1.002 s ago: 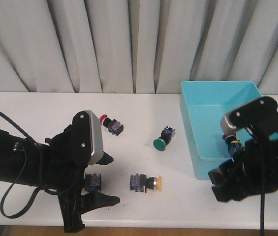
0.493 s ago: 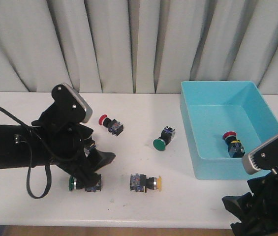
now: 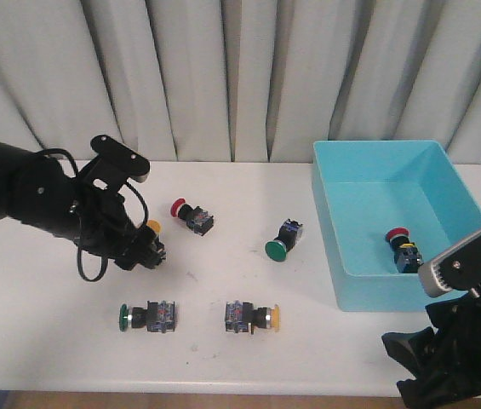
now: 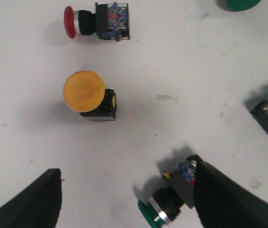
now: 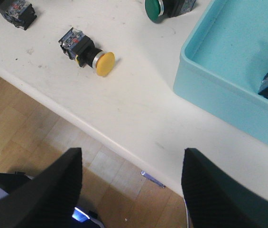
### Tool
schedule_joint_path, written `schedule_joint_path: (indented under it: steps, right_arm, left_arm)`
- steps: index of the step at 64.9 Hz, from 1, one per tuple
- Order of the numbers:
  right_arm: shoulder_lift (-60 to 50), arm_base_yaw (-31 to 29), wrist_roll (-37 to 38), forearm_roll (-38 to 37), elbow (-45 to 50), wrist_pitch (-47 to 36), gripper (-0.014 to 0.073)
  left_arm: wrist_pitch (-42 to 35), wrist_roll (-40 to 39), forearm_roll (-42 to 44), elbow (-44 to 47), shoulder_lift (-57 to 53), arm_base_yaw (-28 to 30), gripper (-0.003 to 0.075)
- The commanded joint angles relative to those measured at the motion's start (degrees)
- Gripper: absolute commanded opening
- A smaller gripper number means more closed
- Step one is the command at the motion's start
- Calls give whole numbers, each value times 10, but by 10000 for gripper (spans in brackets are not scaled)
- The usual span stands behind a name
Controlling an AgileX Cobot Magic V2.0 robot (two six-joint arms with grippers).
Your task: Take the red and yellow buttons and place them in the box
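Observation:
My left gripper [image 3: 140, 250] hangs open over the table's left part, nothing between its fingers. In the left wrist view a yellow button [image 4: 87, 94] stands cap up ahead of the gripper [image 4: 124, 202], and a red button [image 4: 96, 21] lies beyond it. The same two show in the front view: yellow button [image 3: 153, 226], red button [image 3: 189, 214]. Another yellow button [image 3: 257, 316] lies near the front edge. The turquoise box [image 3: 342, 247] at the right holds a red button [image 3: 398, 242]. My right gripper [image 5: 131, 190] is open and empty, above the table's front right corner.
A green-capped switch [image 4: 169, 204] lies on the table, at the front left [image 3: 146, 316]. Another green switch [image 3: 282, 240] lies mid-table, left of the box. The table's front edge [image 5: 124, 142] runs under my right gripper, wooden floor below. Grey curtains hang behind.
My left arm moved off the front-left green switch and swung back and left, now over the upright yellow button. My right arm stayed near the front right corner.

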Motion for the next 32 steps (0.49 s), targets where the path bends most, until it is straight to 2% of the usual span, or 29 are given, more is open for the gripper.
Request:
schedule_joint_path:
  steps: [1, 32]
  right_arm:
    - [-5, 1, -5, -2, -15, -40, 436]
    - [-5, 1, -5, -2, -15, -41, 436]
  left_arm:
    - [5, -34, 37, -62, 20, -1, 560]
    - [121, -36, 75, -290, 211, -1, 560]
